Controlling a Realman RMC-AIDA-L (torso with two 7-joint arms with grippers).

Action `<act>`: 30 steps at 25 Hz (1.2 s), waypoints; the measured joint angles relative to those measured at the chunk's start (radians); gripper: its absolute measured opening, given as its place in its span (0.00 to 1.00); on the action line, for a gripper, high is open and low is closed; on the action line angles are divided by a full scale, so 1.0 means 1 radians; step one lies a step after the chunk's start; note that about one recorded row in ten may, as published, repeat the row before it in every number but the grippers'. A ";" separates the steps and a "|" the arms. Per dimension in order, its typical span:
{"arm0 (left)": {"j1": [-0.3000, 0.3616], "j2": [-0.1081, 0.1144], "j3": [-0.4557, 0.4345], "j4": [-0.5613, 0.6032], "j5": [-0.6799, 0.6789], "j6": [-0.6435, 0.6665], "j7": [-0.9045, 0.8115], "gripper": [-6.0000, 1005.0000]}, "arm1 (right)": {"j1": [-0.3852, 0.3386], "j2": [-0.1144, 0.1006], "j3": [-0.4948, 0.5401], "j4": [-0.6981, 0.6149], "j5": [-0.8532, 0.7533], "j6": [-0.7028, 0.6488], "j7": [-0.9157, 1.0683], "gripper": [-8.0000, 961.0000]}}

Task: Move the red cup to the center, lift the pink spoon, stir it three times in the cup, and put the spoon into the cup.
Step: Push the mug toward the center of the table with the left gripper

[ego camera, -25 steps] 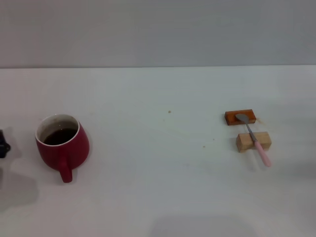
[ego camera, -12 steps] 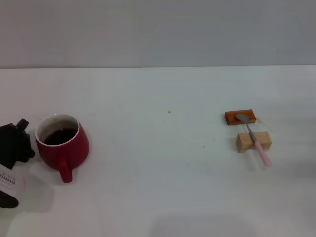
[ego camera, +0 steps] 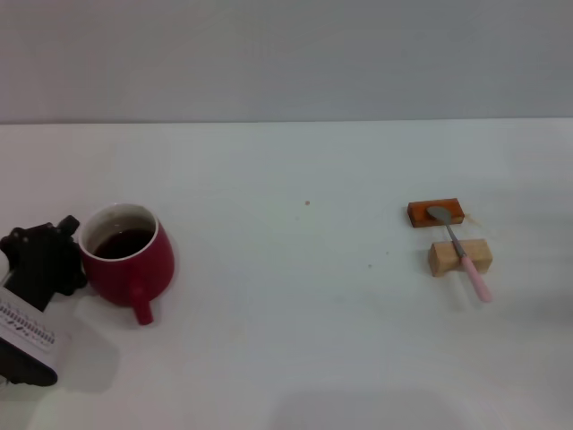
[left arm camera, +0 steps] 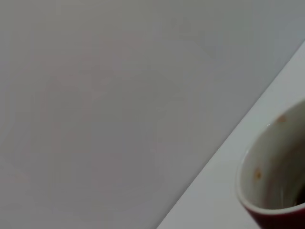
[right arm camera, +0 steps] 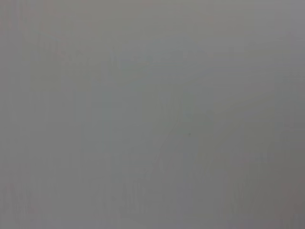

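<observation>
White tabletop [ego camera: 295, 340] stretches before me as my left gripper [ego camera: 55, 255], its finger state unclear, presses against the red cup [ego camera: 130, 255], which has slid slightly toward the center, while the pink spoon [ego camera: 467, 257] waits on blocks far right.

**Blocks, Tabletop and Wall in View**

Two small blocks are being shown on the right side of the white table [ego camera: 313, 358]. An orange-brown block [ego camera: 435, 212] is being seen lying flat, farther back. A tan wooden block [ego camera: 459, 256] is being seen just in front of it, near but apart from it. A few tiny dark specks are being displayed on the tabletop toward the middle, one of them [ego camera: 307, 202] farther back than the rest. A plain grey wall [ego camera: 286, 58] is being shown behind the table's far edge, filling the upper part of the head view.
</observation>
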 joint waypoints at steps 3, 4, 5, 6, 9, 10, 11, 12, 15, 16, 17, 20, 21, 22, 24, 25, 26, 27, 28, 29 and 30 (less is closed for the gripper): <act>-0.002 -0.001 0.027 -0.007 0.001 0.000 0.002 0.01 | 0.000 0.000 0.000 0.000 0.000 -0.002 0.000 0.77; -0.002 -0.002 0.034 -0.012 0.001 0.000 0.003 0.01 | 0.000 0.000 0.000 0.000 0.000 -0.003 0.000 0.77; -0.003 -0.002 0.042 -0.018 0.001 0.000 0.005 0.01 | 0.000 0.000 0.000 0.000 0.000 -0.003 0.000 0.77; -0.003 -0.002 0.048 -0.025 0.001 0.000 0.007 0.01 | 0.000 0.000 0.000 0.000 0.000 -0.004 0.000 0.77; -0.003 -0.003 0.068 -0.042 0.002 -0.002 0.012 0.01 | 0.000 0.000 0.000 0.000 0.000 -0.004 0.000 0.77; -0.003 -0.003 0.073 -0.045 0.002 -0.003 0.012 0.01 | 0.000 0.000 0.000 0.000 0.000 -0.004 0.000 0.77; -0.003 -0.003 0.081 -0.049 0.002 -0.003 0.012 0.01 | 0.000 0.000 0.000 0.000 0.000 -0.004 0.000 0.77; -0.003 -0.003 0.090 -0.051 0.002 -0.004 0.012 0.01 | 0.000 0.000 0.000 0.000 0.000 -0.004 0.000 0.77; -0.002 -0.004 0.107 -0.068 0.002 -0.006 0.012 0.01 | 0.000 0.000 0.000 0.000 0.000 -0.004 0.000 0.77; -0.002 -0.005 0.112 -0.073 0.002 -0.008 0.012 0.01 | 0.000 0.000 0.000 0.001 0.000 -0.004 0.000 0.77; -0.001 -0.005 0.119 -0.078 0.002 -0.009 0.012 0.01 | 0.000 0.000 0.000 0.001 0.000 -0.004 0.000 0.77; 0.000 -0.005 0.146 -0.094 0.002 -0.013 0.008 0.01 | 0.000 0.000 0.000 0.001 0.000 -0.005 0.000 0.77; 0.000 -0.006 0.154 -0.102 0.002 -0.015 0.007 0.01 | 0.001 0.000 0.000 0.001 0.000 -0.006 0.000 0.77; 0.000 -0.006 0.161 -0.110 0.002 -0.018 0.007 0.01 | 0.001 0.000 0.000 0.002 0.000 -0.006 0.000 0.77; -0.001 -0.007 0.175 -0.120 0.002 -0.021 0.007 0.01 | 0.002 0.000 0.000 0.002 0.000 -0.006 0.000 0.77; -0.001 -0.007 0.180 -0.123 0.002 -0.022 0.007 0.01 | 0.002 0.000 0.000 0.002 0.000 -0.006 0.000 0.77; -0.002 -0.007 0.187 -0.127 0.002 -0.023 0.007 0.01 | 0.002 0.000 0.000 0.003 0.000 -0.006 0.000 0.77; -0.003 -0.008 0.193 -0.132 0.002 -0.024 0.007 0.01 | 0.002 0.000 0.000 0.004 0.000 -0.006 0.000 0.77; -0.003 -0.008 0.196 -0.138 0.002 -0.024 0.007 0.01 | 0.002 0.000 0.000 0.005 0.000 -0.006 0.000 0.77; -0.003 -0.008 0.201 -0.143 0.002 -0.025 0.007 0.01 | 0.003 0.000 0.000 0.006 0.000 -0.006 0.000 0.77; -0.002 -0.008 0.206 -0.146 0.002 -0.025 0.006 0.01 | 0.003 0.000 0.000 0.007 0.000 -0.006 0.000 0.77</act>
